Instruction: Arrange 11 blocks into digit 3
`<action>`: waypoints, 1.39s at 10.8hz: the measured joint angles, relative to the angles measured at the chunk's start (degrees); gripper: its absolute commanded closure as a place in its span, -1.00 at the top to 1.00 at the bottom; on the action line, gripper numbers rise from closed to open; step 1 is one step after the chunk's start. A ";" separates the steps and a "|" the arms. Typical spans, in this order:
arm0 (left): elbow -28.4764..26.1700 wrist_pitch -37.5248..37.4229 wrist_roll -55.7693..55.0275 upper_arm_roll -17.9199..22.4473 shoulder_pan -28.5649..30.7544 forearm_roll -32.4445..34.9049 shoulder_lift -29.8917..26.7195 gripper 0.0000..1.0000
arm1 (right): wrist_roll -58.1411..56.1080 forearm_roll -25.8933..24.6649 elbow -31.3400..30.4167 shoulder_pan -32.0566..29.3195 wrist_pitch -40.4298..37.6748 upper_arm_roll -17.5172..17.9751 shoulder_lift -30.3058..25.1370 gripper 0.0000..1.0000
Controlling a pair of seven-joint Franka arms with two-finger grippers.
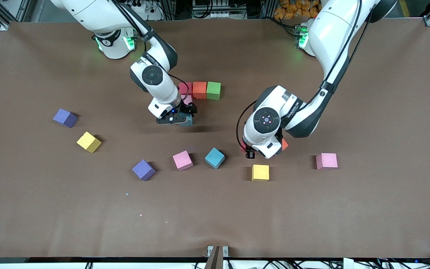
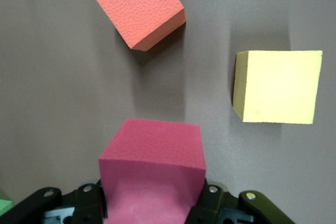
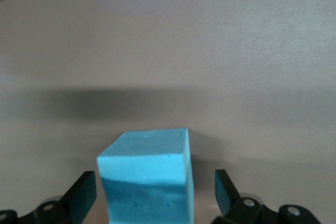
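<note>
Nearest the front camera, a yellow matte foam cube (image 1: 260, 173) sits on the brown table (image 1: 368, 209), with purple (image 1: 143, 170), pink (image 1: 183, 160) and blue (image 1: 214, 157) foam cubes just farther. The left gripper (image 2: 153, 208), its arm bent low over the table beside the yellow cube, is clamped on a dark pink foam cube (image 2: 153, 163). The right gripper (image 3: 155, 195) points straight down, fingers spread around a light blue foam cube (image 3: 145, 174). Farthest lie touching red (image 1: 184, 88), orange (image 1: 199, 90) and green (image 1: 213, 90) cubes, the digit's start
</note>
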 measured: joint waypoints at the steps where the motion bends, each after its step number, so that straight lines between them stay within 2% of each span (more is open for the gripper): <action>1: 0.04 0.00 -0.01 0.00 0.00 0.00 0.00 -0.86 | -0.05 -0.01 0.04 0.00 0.01 -0.53 0.11 1.00; 5: 0.16 0.00 -0.21 -0.02 -0.26 0.00 0.00 -0.86 | -0.91 -0.04 0.74 -0.02 0.01 -2.24 0.15 1.00; 11: 0.41 0.00 -1.05 -0.04 -0.90 0.00 0.00 -0.86 | 3.95 0.16 2.86 0.53 -0.01 -1.10 -0.05 1.00; 13: 0.47 0.00 -1.28 -0.04 -1.03 0.00 0.01 -0.86 | 4.18 1.26 4.97 -1.01 -3.71 -1.21 -1.59 1.00; 15: 0.48 0.13 -2.24 -0.05 -1.46 0.00 0.02 -0.86 | 2.25 1.89 8.61 -3.63 -11.41 -1.28 -3.92 1.00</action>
